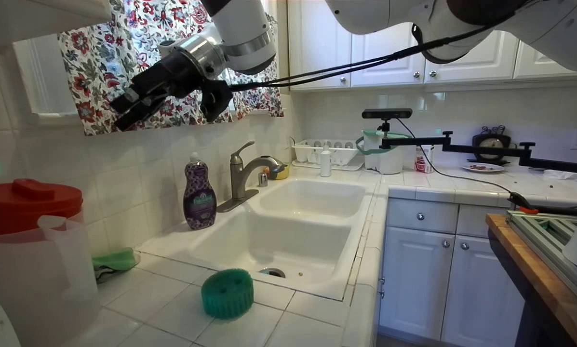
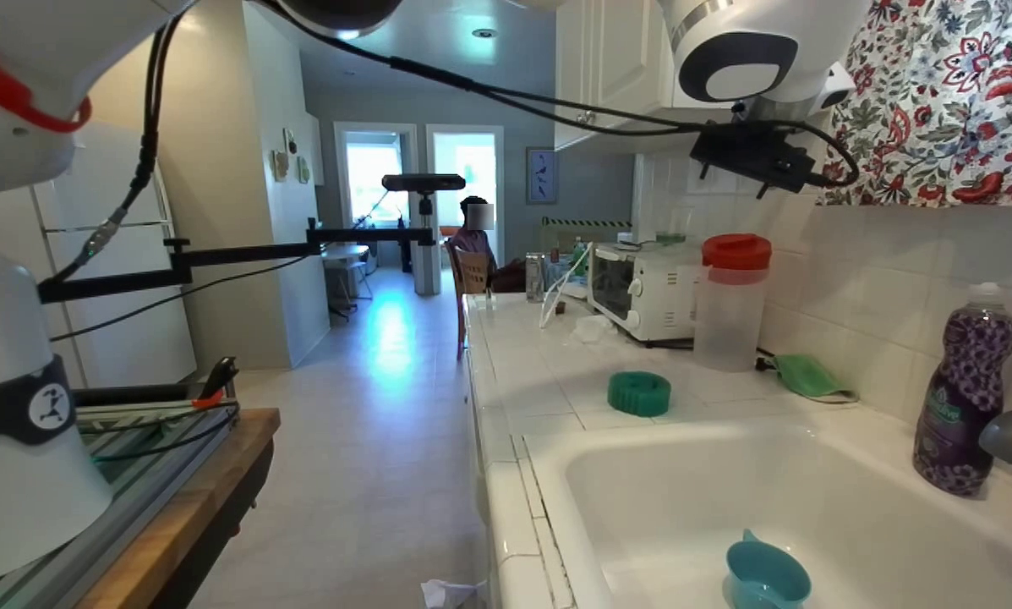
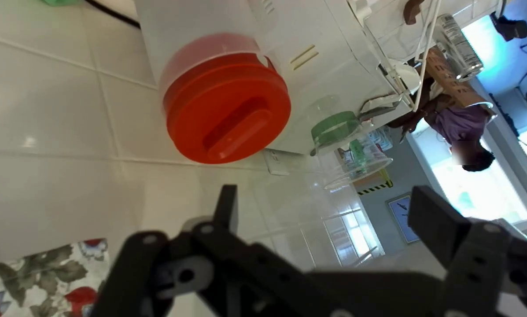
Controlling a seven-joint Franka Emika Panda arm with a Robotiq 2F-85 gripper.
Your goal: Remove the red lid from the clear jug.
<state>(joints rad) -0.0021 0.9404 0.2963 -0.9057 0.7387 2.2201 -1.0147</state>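
The red lid (image 1: 33, 205) sits on top of the clear jug (image 1: 23, 284), which stands upright on the counter by the tiled wall. In an exterior view, the lid (image 2: 735, 252) and jug (image 2: 728, 326) show beside a white toaster oven. In the wrist view, the lid (image 3: 228, 110) is seen from above with its raised grip, and part of the jug (image 3: 193, 22) shows behind it. My gripper (image 1: 121, 113) is in the air, above and apart from the lid. In the wrist view, its fingers (image 3: 325, 198) are wide apart with nothing between them.
A purple soap bottle (image 1: 200, 195) stands by the faucet (image 1: 242, 178). A teal-green scrubber (image 1: 227, 293) lies on the counter before the sink (image 1: 278, 241). A green cloth (image 2: 810, 376) lies beside the jug. The toaster oven (image 2: 662, 296) adjoins the jug. A teal cup (image 2: 768, 575) is in the sink.
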